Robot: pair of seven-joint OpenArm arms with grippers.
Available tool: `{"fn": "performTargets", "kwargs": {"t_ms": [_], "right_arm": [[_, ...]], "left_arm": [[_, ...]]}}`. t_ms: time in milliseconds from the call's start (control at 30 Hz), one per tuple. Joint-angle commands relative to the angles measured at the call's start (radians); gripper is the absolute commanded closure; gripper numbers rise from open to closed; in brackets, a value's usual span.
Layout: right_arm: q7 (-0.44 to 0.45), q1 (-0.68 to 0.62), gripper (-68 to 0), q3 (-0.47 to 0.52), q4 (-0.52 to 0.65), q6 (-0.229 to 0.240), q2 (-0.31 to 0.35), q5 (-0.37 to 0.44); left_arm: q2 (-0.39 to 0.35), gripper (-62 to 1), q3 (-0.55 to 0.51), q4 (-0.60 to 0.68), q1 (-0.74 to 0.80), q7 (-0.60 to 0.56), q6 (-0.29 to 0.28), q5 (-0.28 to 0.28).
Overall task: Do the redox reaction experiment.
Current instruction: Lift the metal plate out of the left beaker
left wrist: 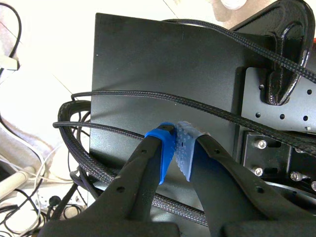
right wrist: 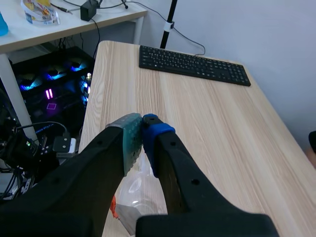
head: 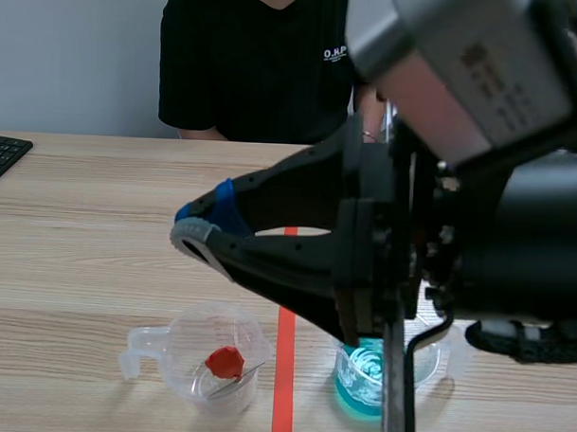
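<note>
**Scene view.** The right claw (head: pixel 195 228) hangs high over the pale wooden table (head: pixel 79 228). Its two pads are pressed together with nothing between them. Below it, near the robot, two things stand side by side and apart. The clear plastic cup with a side handle (head: pixel 212 365) has a small red lump (head: pixel 225 363) at its bottom — I cannot tell what the lump is. The clear beaker of blue-green liquid (head: pixel 363 380) is partly hidden behind the arm.

The cup looks thin and light, so it could tip or squash. Its handle seems the best place to hold. The beaker is likely heavier and smooth, and it would spill if tilted — better to grip its wall and keep it upright.

A person in a black shirt (head: pixel 246 63) sits across the table.

**Left wrist view.** The left claw (left wrist: pixel 175 148) is clenched on nothing. It is over a black metal plate (left wrist: pixel 148 64) with black braided cables (left wrist: pixel 98 127). No cup or beaker shows here.

**Right wrist view.** The right claw's tips meet, and the cup sits just under them. A black keyboard (right wrist: pixel 195 64) lies well ahead.
</note>
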Motion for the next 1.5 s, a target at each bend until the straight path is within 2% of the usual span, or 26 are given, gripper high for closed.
{"fn": "performTargets", "kwargs": {"t_ms": [0, 467, 767, 800, 867, 900, 1000, 1100, 1133, 1233, 1467], "right_arm": [[-0.005, 0.010, -0.6, 0.016, 0.032, -0.004, 0.000, 0.037], [-0.142, 0.010, -0.6, 0.106, 0.155, -0.005, 0.000, 0.245], [-0.156, 0.010, -0.9, 0.113, 0.155, -0.005, 0.000, 0.261], [-0.156, 0.010, -2.8, 0.113, 0.155, -0.005, 0.000, 0.261], [-0.155, 0.010, -12.0, 0.113, 0.155, -0.005, 0.000, 0.261], [-0.154, 0.010, -19.2, 0.113, 0.155, -0.005, 0.000, 0.261], [-0.122, 0.010, -46.8, 0.113, 0.155, -0.005, 0.000, 0.264], [-0.064, 0.010, -65.5, 0.113, 0.155, -0.005, 0.000, 0.269], [-0.051, 0.010, -67.9, 0.113, 0.155, -0.005, 0.000, 0.269], [-0.051, 0.010, -67.9, 0.113, 0.155, -0.005, 0.000, 0.268], [-0.124, 0.010, -67.9, 0.113, 0.155, -0.005, 0.000, 0.268]], "left_arm": [[-0.003, -2.7, -0.003, 0.006, 0.010, -0.014, -0.002, 0.000], [-0.003, -2.7, -0.003, 0.006, 0.010, -0.014, -0.002, 0.000], [-0.003, -2.7, -0.003, 0.006, 0.010, -0.014, -0.002, 0.000], [-0.003, -2.7, -0.003, 0.006, 0.010, -0.014, -0.002, 0.000], [-0.003, -2.7, -0.003, 0.006, 0.010, -0.014, -0.002, 0.000], [-0.003, -2.7, -0.003, 0.006, 0.010, -0.014, -0.002, 0.000], [-0.003, -2.7, -0.003, 0.006, 0.010, -0.014, -0.002, 0.000], [-0.003, -2.7, -0.003, 0.006, 0.010, -0.014, -0.002, 0.000], [-0.003, -2.7, -0.003, 0.006, 0.010, -0.014, -0.002, 0.000], [-0.003, -2.7, -0.003, 0.006, 0.010, -0.014, -0.002, 0.000], [-0.003, -2.7, -0.003, 0.006, 0.010, -0.014, -0.002, 0.000]]}}
